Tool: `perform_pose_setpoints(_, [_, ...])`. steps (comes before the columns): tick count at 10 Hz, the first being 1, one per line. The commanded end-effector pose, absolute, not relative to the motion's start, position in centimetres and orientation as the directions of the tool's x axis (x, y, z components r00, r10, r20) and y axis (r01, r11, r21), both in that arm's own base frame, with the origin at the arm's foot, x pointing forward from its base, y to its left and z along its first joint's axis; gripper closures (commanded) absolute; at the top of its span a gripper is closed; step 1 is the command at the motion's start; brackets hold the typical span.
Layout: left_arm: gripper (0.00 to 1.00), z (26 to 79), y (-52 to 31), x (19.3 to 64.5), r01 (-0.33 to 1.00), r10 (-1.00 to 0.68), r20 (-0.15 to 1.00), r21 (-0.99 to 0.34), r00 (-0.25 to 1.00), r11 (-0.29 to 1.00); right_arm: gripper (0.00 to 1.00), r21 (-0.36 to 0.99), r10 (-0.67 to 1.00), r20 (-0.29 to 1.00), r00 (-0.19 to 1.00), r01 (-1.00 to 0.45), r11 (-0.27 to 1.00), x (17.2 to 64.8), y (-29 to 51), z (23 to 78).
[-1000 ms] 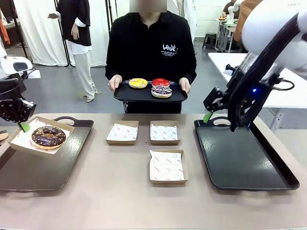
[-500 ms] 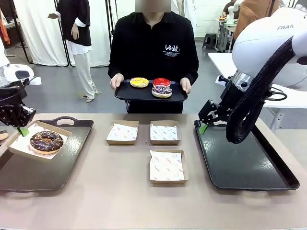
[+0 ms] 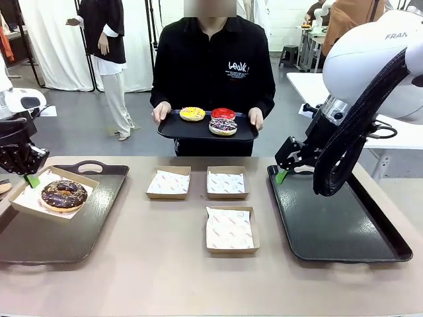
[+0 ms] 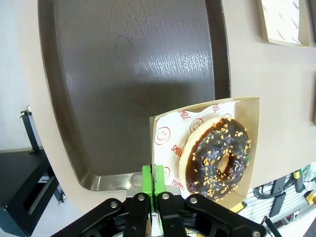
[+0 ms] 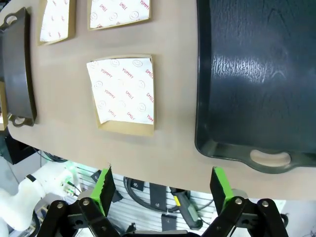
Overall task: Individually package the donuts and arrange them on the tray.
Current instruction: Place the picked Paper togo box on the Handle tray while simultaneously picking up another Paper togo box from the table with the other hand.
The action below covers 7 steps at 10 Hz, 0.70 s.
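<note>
The left gripper [image 4: 153,174] is clenched on the rim of a paper-lined box [image 3: 25,197] that carries the chocolate-glazed donut [image 3: 64,195], over the near end of the left tray [image 3: 99,218]. The right gripper [image 3: 284,173] hangs released over the far corner of the right tray [image 3: 344,228]. Across the counter [image 3: 165,271], a person holds a black tray [image 3: 198,131] with the yellow-iced donut [image 3: 192,113], red-iced donut [image 3: 223,113] and sprinkled donut [image 3: 223,126].

left tray [image 3: 73,231] cropped, box [image 4: 168,143] corner hidden

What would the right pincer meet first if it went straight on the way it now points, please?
The right pincer would likely meet the bare table between the paper-lined box and the black tray; depth is unclear, so perhaps the tray's rim.
</note>
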<state>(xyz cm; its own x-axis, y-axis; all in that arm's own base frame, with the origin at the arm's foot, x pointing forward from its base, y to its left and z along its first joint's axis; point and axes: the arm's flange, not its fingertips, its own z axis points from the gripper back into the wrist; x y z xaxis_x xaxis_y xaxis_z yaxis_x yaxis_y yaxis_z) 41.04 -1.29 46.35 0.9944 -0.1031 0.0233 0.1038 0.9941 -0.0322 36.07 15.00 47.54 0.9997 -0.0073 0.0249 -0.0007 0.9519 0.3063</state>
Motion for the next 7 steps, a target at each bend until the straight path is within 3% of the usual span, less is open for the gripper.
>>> perform_pose_setpoints(1, [0.99,46.6,-1.1,40.8,0.098,-0.097,0.023,-0.04,0.995,0.994,0.0,0.292,-0.011,0.027,1.0,0.003,0.956,36.3,15.3,47.7])
perform_pose_setpoints(3, [0.99,46.1,-1.3,41.1,0.157,-0.157,0.006,-0.06,0.988,0.986,0.0,0.307,-0.006,0.025,1.0,-0.002,0.952,36.1,15.0,47.5])
perform_pose_setpoints(7, [0.99,44.9,2.0,39.5,0.112,-0.115,0.079,0.039,0.99,0.993,0.0,0.147,-0.059,0.051,0.997,0.051,0.988,35.7,21.8,44.6])
